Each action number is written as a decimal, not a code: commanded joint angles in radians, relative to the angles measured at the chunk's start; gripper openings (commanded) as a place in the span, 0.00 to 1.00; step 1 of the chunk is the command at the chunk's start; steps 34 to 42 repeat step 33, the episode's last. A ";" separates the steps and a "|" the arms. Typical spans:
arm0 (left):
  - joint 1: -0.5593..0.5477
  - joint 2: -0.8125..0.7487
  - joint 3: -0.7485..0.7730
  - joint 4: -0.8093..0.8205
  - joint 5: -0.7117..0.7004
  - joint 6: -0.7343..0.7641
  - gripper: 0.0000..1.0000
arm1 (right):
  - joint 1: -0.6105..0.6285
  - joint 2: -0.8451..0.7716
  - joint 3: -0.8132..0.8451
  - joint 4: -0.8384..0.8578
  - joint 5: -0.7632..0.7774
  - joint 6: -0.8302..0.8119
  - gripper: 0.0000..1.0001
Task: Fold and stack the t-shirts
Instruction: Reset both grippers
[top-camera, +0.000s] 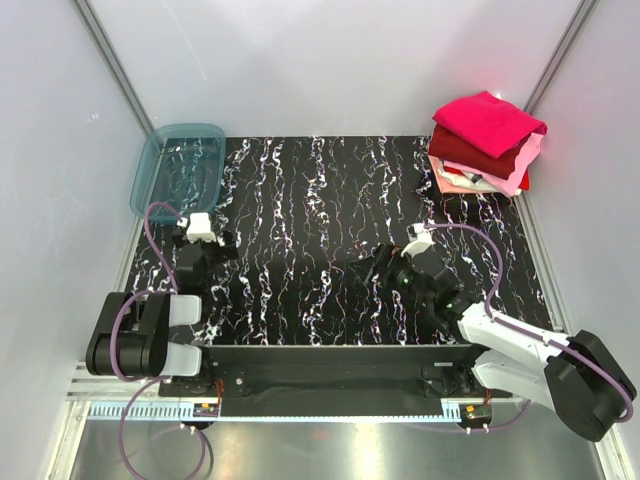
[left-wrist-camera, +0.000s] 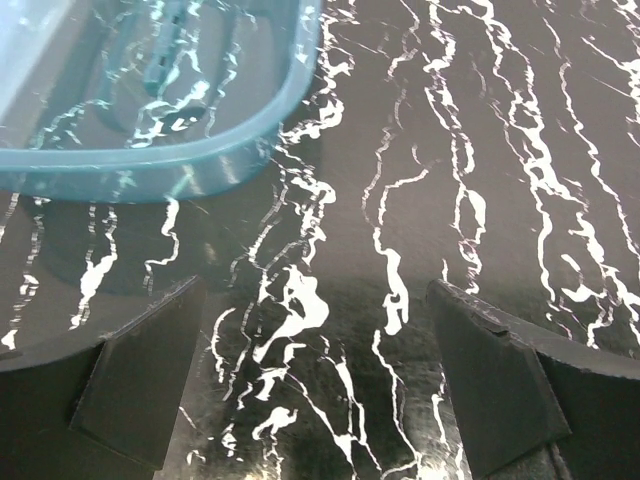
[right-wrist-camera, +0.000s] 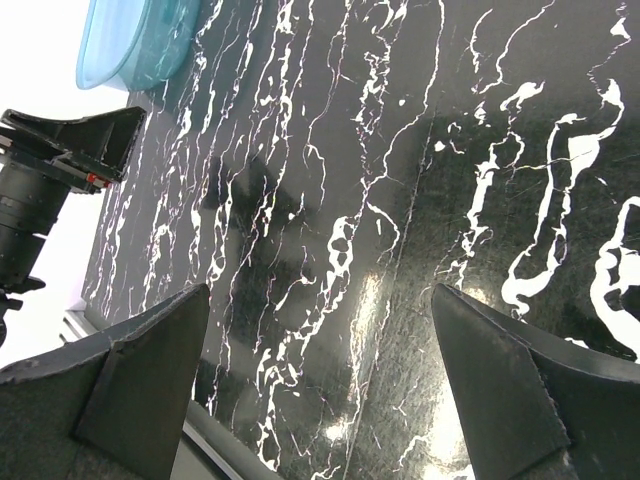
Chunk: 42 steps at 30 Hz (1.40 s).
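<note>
From above, the t-shirts (top-camera: 485, 145) sit folded in a stack at the far right corner of the bench (top-camera: 300, 200), the pile reaching past the far edge. The bright pinkish-red shirt (top-camera: 487, 122) is on top, the dark maroon shirt (top-camera: 462, 150) lies under it, and the pale pink shirt (top-camera: 520, 170) shows lower down on the right side. A translucent blue tub (top-camera: 180, 165) stands at the far left corner. My left claw (top-camera: 203, 240) hovers near the left edge, just on the near side of the tub. My right claw (top-camera: 372, 268) is over bare bench toward the near edge, right of the middle and well apart from the stack.

Through my left wrist camera, my left claw (left-wrist-camera: 315, 290) is spread wide with nothing between its fingers (left-wrist-camera: 150, 370), only marbled bench (left-wrist-camera: 520, 150) below. The tub's (left-wrist-camera: 200, 150) rounded corner is just ahead on the left.

Through my right wrist camera, my right claw (right-wrist-camera: 320, 300) is also spread wide and holds nothing. It looks across the bench (right-wrist-camera: 400, 150) toward the tub (right-wrist-camera: 130, 40) at the far corner, and my left claw (right-wrist-camera: 60, 160) shows at the left edge of the view. No shirt appears in either wrist view.
</note>
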 joint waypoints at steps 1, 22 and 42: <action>0.000 -0.002 0.031 0.104 -0.050 0.029 0.99 | 0.008 -0.028 -0.008 0.049 0.046 -0.003 1.00; 0.000 -0.002 0.034 0.104 -0.047 0.029 0.99 | 0.008 -0.137 -0.044 -0.025 0.112 0.060 1.00; 0.000 -0.002 0.034 0.104 -0.047 0.030 0.99 | 0.008 -0.052 0.038 -0.134 0.149 0.089 1.00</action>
